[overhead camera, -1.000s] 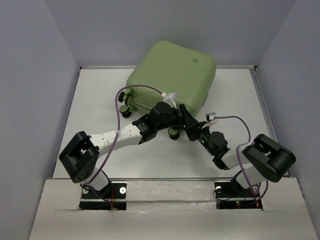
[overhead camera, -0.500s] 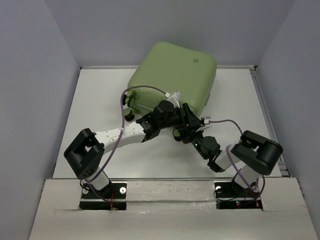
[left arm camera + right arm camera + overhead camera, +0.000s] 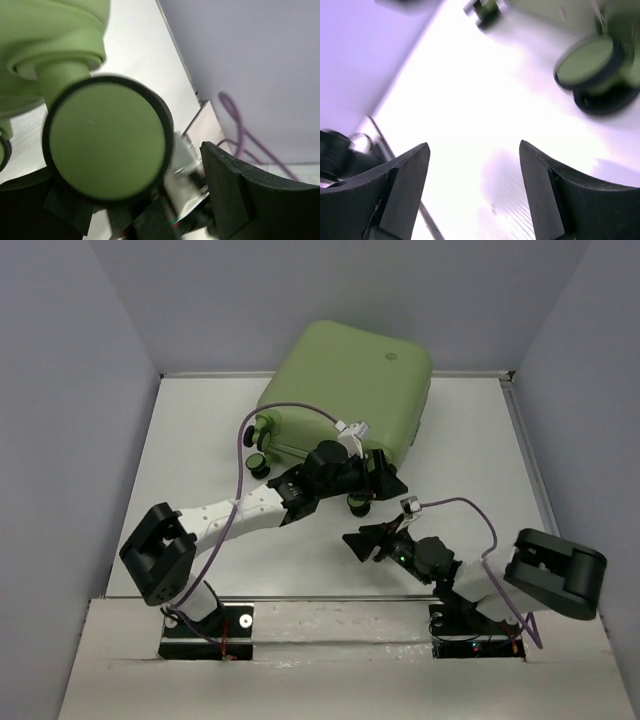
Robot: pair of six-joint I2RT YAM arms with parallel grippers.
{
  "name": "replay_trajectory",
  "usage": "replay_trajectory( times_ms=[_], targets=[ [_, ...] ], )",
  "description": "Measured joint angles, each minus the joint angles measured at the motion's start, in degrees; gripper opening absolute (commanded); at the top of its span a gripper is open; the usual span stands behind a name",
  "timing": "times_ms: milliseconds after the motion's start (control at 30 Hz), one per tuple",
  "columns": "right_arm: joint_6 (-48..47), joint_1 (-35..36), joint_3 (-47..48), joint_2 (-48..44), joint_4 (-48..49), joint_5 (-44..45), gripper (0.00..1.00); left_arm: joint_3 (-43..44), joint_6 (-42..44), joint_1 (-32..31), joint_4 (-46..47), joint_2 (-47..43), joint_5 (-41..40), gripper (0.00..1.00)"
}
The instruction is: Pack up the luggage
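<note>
Because the luggage [image 3: 350, 390] is a closed hard shell, I judge it stiff, bulky and fairly heavy, with a smooth skin that pads would slide on. It lies flat on the table [image 3: 200, 440], its wheeled end turned toward both arms.

The left gripper [image 3: 375, 480] sits right at that end. In its wrist view 1 wheel [image 3: 107, 142] fills the space just ahead of it, and 1 finger [image 3: 240, 190] stands apart to the wheel's side. The jaws are spread wide.

The right gripper [image 3: 358, 540] is spread wide and holds nothing. The luggage lies ahead of it and apart, with bare table between its fingers.

Broad faces probably offer no purchase. Wheel stems, the seam edge or a zipper pull look like the likeliest holds, while 2 arms pushing flat should slide it.
</note>
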Motion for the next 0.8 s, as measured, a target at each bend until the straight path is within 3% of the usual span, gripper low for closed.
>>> replay_trajectory(
  times_ms=[133, 200, 400, 600, 700, 800],
  targets=[
    [-0.2, -0.1, 0.6, -15.1, -11.8, 0.4, 0.89, 2.3, 6.7, -1.1, -9.8, -4.0, -1.1, 0.89],
    [-0.9, -0.1, 3.2, -25.3, -23.4, 1.6, 0.96, 4.4, 10.4, -1.3, -15.6, -7.6, -3.7, 0.90],
    [-4.0, -0.1, 16.6, -42.9, -55.3, 8.0, 1.00, 5.9, 17.6, 3.1, -24.7, -23.9, -16.7, 0.97],
    [-8.2, -0.1, 30.7, -40.9, -73.4, 14.1, 1.00, 2.7, 20.3, 18.0, -33.6, -37.8, -25.8, 0.98],
    [-10.9, -0.1, 36.2, -36.4, -78.7, 16.5, 1.00, -0.9, 21.7, 26.6, -36.9, -38.9, -26.5, 0.98],
    [-14.0, 0.0, 40.6, -31.6, -82.5, 18.5, 1.00, -4.0, 22.9, 31.3, -38.6, -36.5, -25.2, 0.97]
  ],
)
